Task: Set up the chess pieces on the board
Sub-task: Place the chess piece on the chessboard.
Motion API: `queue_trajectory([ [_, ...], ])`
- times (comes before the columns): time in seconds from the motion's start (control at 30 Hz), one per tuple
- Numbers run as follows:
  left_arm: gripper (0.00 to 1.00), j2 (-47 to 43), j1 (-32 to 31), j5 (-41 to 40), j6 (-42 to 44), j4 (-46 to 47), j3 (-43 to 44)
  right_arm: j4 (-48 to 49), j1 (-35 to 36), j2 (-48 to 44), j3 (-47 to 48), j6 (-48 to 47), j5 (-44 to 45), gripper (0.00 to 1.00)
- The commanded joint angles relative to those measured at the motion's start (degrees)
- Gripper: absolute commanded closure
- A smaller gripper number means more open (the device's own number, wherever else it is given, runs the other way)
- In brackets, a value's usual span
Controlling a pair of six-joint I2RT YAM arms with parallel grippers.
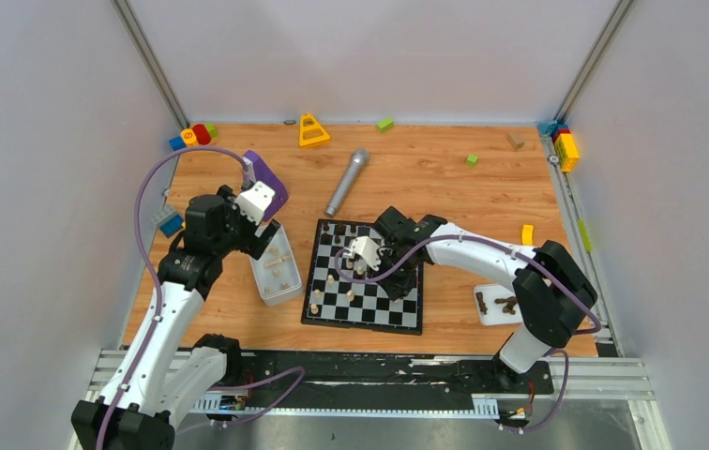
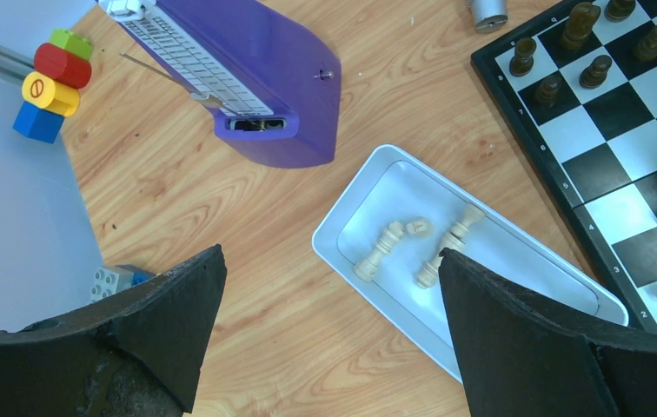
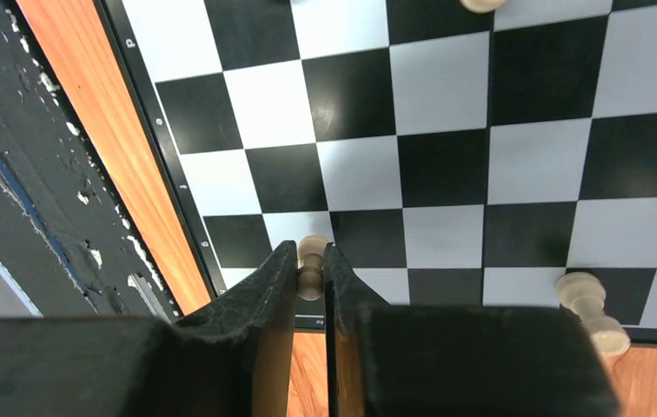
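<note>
The right gripper [image 3: 310, 273] is clenched on a light pawn [image 3: 313, 249], held upright over the board [image 3: 447, 165] by a square near its edge. Whether the base touches the square I cannot tell. The step in hand looks like placing this pawn. The next move calls for seating it squarely, parting the fingers and lifting straight up, since another light piece [image 3: 587, 304] stands along the same edge. The left gripper [image 2: 329, 261] hangs wide open above the tray [image 2: 516, 261], where several light pieces [image 2: 386, 248] lie flat — likely the next pick.
</note>
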Motion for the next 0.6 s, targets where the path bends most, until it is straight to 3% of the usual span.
queue_trajectory([
  [0.0,0.00,0.1,0.4,-0.3,-0.3,1.6,-0.2,1.1,0.6,-3.2,-2.0,-1.1,-0.9,0.91],
  [0.33,0.00,0.5,0.4,-0.7,-0.3,1.5,-0.1,2.8,2.3,-2.3,-3.3,-0.7,-1.0,0.85],
  [0.43,0.00,0.6,0.4,-0.7,-0.3,1.5,-0.1,2.8,2.5,-2.2,-3.3,-0.6,-0.5,0.78],
  [0.57,0.00,0.7,0.4,-0.6,-0.2,1.6,-0.3,2.9,2.3,-3.8,-2.6,-0.8,0.9,0.57],
])
